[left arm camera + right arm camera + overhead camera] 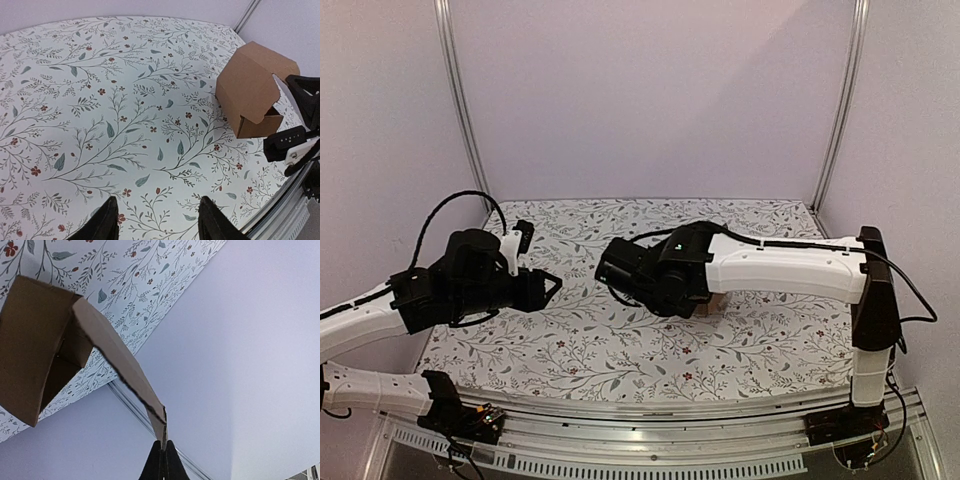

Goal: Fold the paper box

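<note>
- The table (620, 350), under a flowered cloth, carries the box (250, 95), partly folded with one long flap raised.
- The right arm (780, 265) reaches low across the box and hides most of it from above. The left arm (460, 280) hangs well to the box's left.
- The right gripper (161, 456) pinches the flap's edge tight. So thin a hold could slip, or tear the card under a crooked pull.
- The left gripper (157, 200) stands parted and empty, well apart from the box. Unsteadied, the box could drag.
</note>
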{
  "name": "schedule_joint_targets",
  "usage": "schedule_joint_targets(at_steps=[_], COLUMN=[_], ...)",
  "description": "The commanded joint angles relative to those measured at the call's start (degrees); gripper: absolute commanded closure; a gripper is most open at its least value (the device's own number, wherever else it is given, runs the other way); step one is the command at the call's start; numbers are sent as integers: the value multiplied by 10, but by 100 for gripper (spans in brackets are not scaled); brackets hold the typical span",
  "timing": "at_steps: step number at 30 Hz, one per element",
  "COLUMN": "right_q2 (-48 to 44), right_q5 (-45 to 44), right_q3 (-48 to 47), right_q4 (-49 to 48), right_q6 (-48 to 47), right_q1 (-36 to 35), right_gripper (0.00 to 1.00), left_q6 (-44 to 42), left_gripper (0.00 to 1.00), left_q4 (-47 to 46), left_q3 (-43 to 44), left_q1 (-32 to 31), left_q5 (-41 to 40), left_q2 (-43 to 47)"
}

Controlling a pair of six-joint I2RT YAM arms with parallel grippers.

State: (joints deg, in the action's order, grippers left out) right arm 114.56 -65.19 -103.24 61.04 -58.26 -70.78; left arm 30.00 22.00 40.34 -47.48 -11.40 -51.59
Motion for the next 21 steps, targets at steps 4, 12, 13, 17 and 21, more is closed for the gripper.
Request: schedule_joint_targets(at_steps=[4,12,13,17,21], right_q2=[52,52,50,45,27], right_q5=[30,13,11,1,12], right_q3=[-37,-40,-40,-44,-53], right_q4=[-17,-28,-33,-71,-92], right_q6=[-14,-18,-21,-39,-48], right_q1=[-14,-21,-21,-23,-23], right_gripper=[92,76,74,63,47], left_q6=[-6,-4,-5,-4,-3], left_gripper=[48,47,47,47,47], left_q4=[15,11,11,9,8], left_q3=[-5,-11,-12,-14,-13], left_q1=[8,8,8,8,8], left_q5=[-8,-9,-9,-10,-10], left_q2=[6,10,10,8,6])
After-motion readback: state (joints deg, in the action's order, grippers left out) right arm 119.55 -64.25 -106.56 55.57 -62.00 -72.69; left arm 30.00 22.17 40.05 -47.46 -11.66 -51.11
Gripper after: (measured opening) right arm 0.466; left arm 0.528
